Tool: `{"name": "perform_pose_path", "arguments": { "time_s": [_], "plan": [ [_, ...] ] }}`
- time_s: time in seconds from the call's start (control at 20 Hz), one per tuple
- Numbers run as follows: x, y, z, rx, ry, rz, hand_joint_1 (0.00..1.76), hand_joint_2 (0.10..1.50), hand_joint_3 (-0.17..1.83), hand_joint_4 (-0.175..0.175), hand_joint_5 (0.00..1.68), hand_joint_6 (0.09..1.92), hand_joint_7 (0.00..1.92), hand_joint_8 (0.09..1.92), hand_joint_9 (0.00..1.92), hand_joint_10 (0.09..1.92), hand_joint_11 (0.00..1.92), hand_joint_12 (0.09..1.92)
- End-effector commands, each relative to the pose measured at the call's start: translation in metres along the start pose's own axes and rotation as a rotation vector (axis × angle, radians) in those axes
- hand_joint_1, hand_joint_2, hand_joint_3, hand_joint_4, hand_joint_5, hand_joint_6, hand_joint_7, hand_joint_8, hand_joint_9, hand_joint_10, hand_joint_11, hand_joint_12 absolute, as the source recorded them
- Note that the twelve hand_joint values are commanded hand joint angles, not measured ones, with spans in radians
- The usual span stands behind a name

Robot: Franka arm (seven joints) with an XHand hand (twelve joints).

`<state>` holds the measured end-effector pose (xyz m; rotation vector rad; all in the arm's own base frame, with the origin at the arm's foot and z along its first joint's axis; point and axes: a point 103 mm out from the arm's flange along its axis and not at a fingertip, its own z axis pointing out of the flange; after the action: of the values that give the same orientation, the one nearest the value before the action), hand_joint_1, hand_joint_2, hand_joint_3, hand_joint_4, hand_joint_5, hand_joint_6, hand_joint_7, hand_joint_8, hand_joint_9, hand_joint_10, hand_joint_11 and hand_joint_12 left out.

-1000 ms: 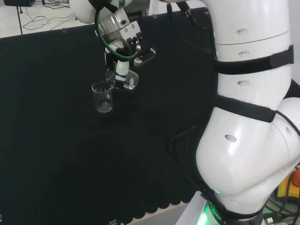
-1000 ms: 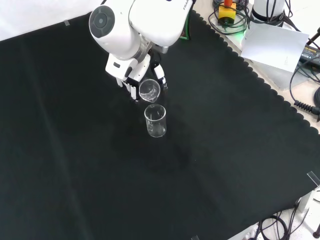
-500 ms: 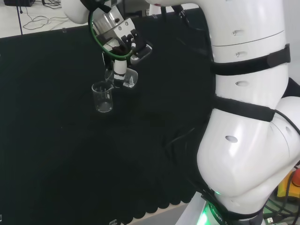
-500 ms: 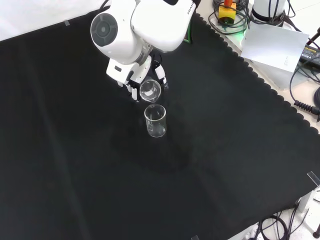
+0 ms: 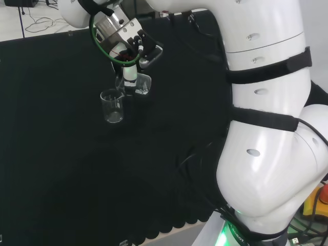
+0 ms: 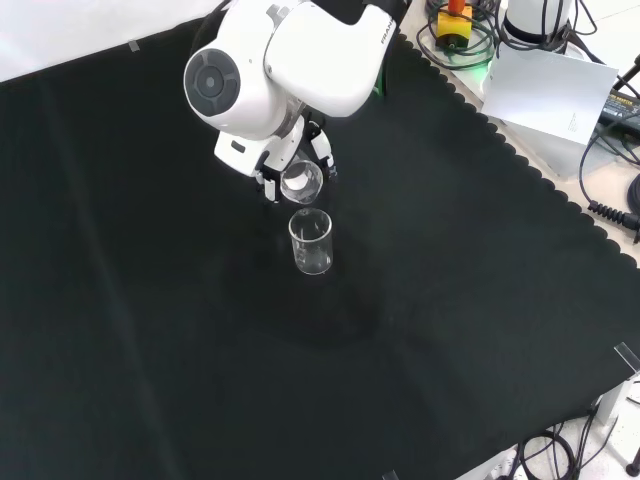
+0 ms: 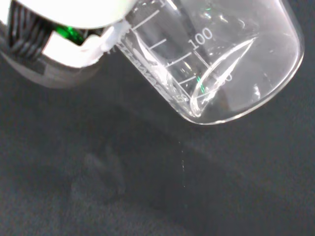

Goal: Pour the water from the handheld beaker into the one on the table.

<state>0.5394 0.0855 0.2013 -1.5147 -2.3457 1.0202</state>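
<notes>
The hand [image 6: 268, 165] held a clear glass beaker [image 6: 300, 183] above the black cloth [image 6: 450, 300] of the counter, its fingers [image 5: 130, 77] curled round the glass wall. In the front view this held beaker was tipped, its open mouth turned toward the camera and down, and it hung just above and behind a second clear beaker [image 6: 311, 241] that stood upright on the cloth. In the head view the held beaker [image 5: 142, 85] sat just right of the standing beaker [image 5: 112, 105], slightly higher, with the two rims close together; whether they touched could not be told.

In the wrist view the held beaker [image 7: 216, 64] lay well tilted, printed scale marks showing along its side. A small amount of clear liquid seemed to gather in the low corner near its base, with a slanted surface line across the glass; how much was there could not be judged. A faint thin thread showed below the glass against the dark cloth [image 7: 98, 187], too slight to say whether it was water.

The standing beaker looked clear all the way down in both wider views; whether any water lay in its bottom could not be told. The arm's big white link [image 6: 290, 60] stood before the hand in the front view.
</notes>
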Motion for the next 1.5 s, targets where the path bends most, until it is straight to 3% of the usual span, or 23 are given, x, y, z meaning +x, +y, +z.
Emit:
{"name": "perform_pose_path", "arguments": {
  "time_s": [0.05, 1.5],
  "plan": [
    [0.001, 0.0, 0.001, 0.026, -0.018, 0.01, 1.12, 0.75, 0.47, 0.175, 1.29, 0.57, 1.7, 0.09, 1.56, 0.09, 1.11, 0.91],
    [0.014, 0.005, -0.01, 0.103, -0.079, 0.021, 1.12, 0.75, 0.49, 0.175, 1.28, 0.59, 1.7, 0.09, 1.57, 0.09, 1.12, 0.89]
  ]
}}
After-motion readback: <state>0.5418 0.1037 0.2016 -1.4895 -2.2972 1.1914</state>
